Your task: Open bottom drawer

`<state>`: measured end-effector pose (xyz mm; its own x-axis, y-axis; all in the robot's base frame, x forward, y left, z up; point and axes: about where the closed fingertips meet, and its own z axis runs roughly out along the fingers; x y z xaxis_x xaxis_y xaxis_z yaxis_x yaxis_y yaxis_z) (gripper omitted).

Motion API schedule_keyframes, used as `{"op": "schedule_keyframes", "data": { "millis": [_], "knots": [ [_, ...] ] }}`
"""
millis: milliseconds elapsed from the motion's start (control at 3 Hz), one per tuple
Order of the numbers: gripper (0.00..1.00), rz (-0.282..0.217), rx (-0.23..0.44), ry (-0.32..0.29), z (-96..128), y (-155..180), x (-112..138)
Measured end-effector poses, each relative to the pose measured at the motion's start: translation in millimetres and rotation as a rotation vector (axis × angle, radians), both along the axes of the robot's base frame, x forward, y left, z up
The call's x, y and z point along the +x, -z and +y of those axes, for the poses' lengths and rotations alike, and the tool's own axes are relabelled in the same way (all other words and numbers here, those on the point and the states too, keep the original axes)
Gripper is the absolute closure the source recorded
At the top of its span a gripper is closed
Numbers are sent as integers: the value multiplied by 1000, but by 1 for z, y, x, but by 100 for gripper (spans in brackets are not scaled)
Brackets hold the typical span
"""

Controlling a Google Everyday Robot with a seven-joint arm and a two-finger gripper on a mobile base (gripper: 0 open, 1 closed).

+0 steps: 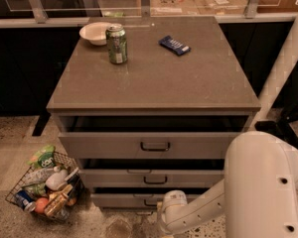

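Observation:
The bottom drawer is the lowest of three grey-beige fronts and stands out a little from the cabinet, with a dark gap above it. Its small black handle shows at the centre. My gripper is low in front of this drawer, just right of the handle, at the end of the white forearm that comes in from the lower right. The arm's large white body covers the right end of the drawer fronts.
The middle drawer and top drawer also stand slightly out. On the cabinet top are a white bowl, a green can and a blue packet. A wire basket of groceries sits on the floor at left.

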<state>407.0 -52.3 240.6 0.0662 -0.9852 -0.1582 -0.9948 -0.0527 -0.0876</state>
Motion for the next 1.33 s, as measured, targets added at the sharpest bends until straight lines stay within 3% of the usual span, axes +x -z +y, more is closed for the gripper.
{"op": "schedule_keyframes", "data": {
  "millis": [333,1000,1333],
  "knots": [
    [0,-3,17,-75,32,31,3],
    [0,-15,-11,-58,34,53,11],
    [0,-23,-60,-58,19,64,17]
  ]
}}
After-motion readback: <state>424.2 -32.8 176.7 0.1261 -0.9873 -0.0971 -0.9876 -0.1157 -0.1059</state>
